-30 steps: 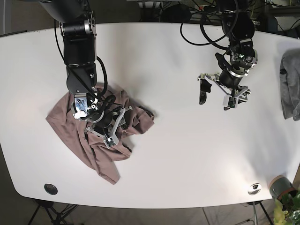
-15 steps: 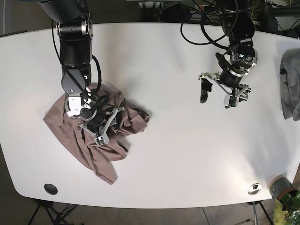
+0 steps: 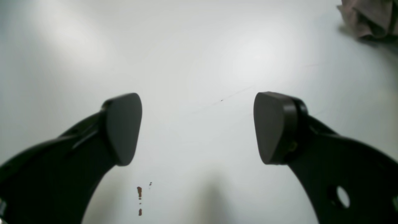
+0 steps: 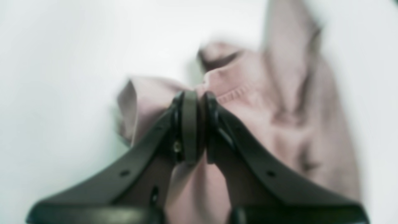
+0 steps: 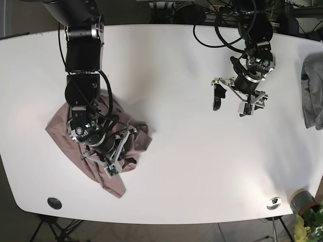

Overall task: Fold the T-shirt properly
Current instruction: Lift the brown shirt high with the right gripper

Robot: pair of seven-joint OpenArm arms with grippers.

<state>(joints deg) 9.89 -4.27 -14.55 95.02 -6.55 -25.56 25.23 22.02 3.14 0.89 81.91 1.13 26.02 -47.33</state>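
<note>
The mauve T-shirt (image 5: 60, 128) lies crumpled at the left of the white table (image 5: 181, 151). My right gripper (image 5: 117, 157) is above the bunched cloth near its front right side. In the right wrist view the right gripper (image 4: 195, 101) is shut on a fold of the T-shirt (image 4: 273, 118), with cloth pinched between the pads. My left gripper (image 5: 231, 103) hangs open and empty over bare table at the right, far from the shirt. In the left wrist view the left gripper (image 3: 198, 127) has its jaws wide apart, and a bit of mauve cloth (image 3: 367, 17) shows at the top right corner.
A grey garment (image 5: 313, 91) lies at the table's right edge. A small round pot (image 5: 302, 200) and a metal disc (image 5: 274, 202) are at the front right, a dark disc (image 5: 54, 203) at the front left. Small red-brown specks (image 3: 139, 192) mark the tabletop.
My right gripper has mainly moved up, now shut on the shirt, pulling the bunched right part inward. The left arm has barely shifted.
</note>
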